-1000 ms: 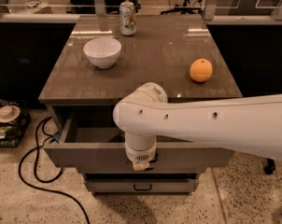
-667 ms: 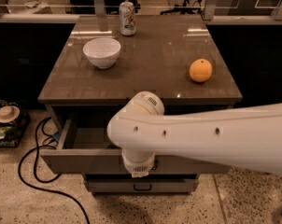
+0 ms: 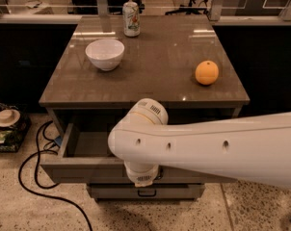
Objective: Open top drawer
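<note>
The top drawer (image 3: 83,170) stands pulled out from under the brown table top, its shallow tray (image 3: 90,143) showing at the left. Its black handle is hidden behind my arm. My gripper (image 3: 143,178) sits at the middle of the drawer's front, below the white wrist, and the arm covers most of it. A lower drawer (image 3: 145,191) with a black bar handle (image 3: 146,193) shows beneath, closed.
On the table top (image 3: 155,76) stand a white bowl (image 3: 105,54), a drink can (image 3: 131,17) and an orange (image 3: 206,72). A black cable (image 3: 44,177) loops on the floor at the left beside a box of clutter (image 3: 6,126).
The drawer has come out further toward the camera. My arm has moved closer with it.
</note>
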`<state>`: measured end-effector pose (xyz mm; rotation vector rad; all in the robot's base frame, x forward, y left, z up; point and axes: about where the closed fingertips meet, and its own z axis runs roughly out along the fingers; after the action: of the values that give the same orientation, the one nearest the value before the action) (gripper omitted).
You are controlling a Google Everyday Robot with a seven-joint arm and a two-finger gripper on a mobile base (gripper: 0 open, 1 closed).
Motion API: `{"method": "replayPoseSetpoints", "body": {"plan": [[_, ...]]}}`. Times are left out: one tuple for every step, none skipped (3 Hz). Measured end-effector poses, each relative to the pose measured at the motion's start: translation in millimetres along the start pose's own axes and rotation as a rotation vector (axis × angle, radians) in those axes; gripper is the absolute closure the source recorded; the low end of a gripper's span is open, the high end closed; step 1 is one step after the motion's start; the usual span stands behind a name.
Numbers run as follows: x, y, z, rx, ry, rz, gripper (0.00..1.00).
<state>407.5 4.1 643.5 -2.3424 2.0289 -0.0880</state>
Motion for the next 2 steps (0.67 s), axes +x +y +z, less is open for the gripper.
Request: {"method": "replayPoseSetpoints", "body": {"plan": [[-3.2, 15.8, -7.3, 0.073, 0.044, 0.004, 1.00], [-4.6, 22.4, -6.7, 0.100, 0.061, 0.005, 1.00]]}}
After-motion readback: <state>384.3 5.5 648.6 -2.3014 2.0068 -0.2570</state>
